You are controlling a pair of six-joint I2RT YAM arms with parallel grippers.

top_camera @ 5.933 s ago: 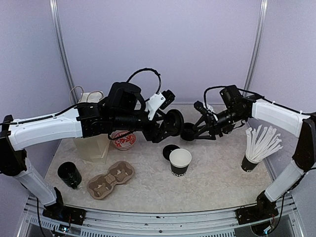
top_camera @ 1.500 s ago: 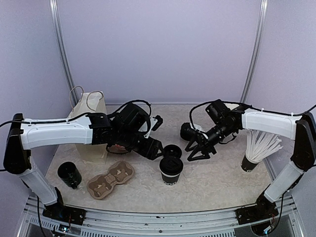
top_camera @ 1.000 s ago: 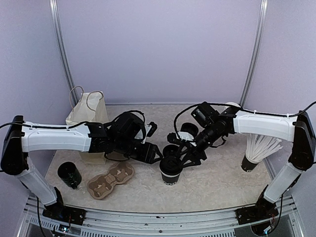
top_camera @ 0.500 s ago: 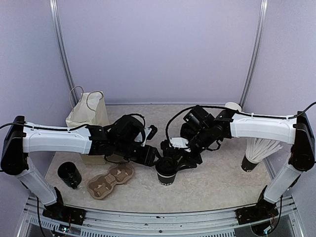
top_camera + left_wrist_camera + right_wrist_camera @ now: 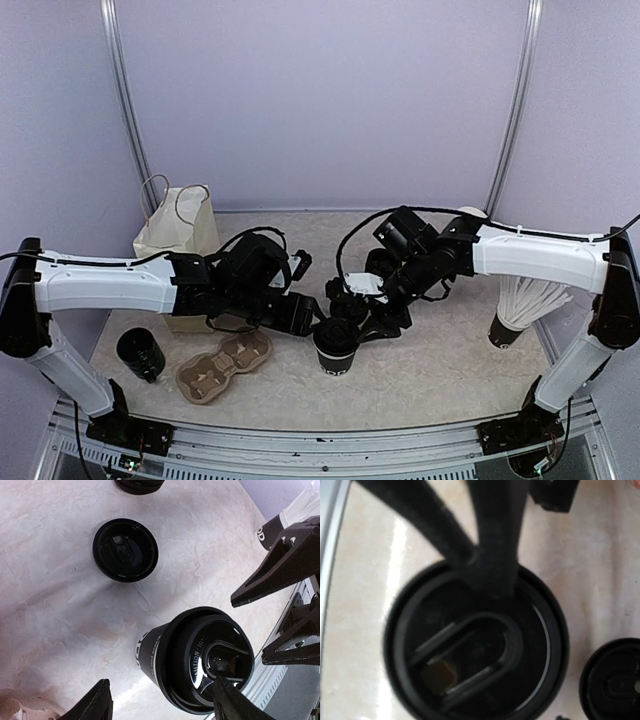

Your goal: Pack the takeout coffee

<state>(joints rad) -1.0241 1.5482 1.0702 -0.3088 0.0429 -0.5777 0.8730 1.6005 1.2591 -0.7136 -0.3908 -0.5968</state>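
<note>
The takeout coffee cup (image 5: 336, 348) stands at the table's front centre, black with white print, its black lid (image 5: 207, 662) on top. My left gripper (image 5: 311, 321) is open beside the cup's left; in the left wrist view (image 5: 162, 706) the cup (image 5: 150, 652) lies between its fingers, and one fingertip (image 5: 231, 702) overlaps the lid. My right gripper (image 5: 368, 322) is open over the cup's right side. In the right wrist view one fingertip (image 5: 491, 575) rests at the lid's rim, above the lid (image 5: 475, 650).
A loose black lid (image 5: 125, 550) lies behind the cup, also in the right wrist view (image 5: 615, 682). A paper bag (image 5: 178, 232) stands back left. A pulp cup carrier (image 5: 225, 365) and a black cup (image 5: 140, 355) sit front left. A cup of white sticks (image 5: 520, 300) stands right.
The cup, open and white inside 5.9 s ago, now carries a lid. My right gripper has swung left and down onto it. My left gripper has closed in, and the cup has shifted slightly left.
</note>
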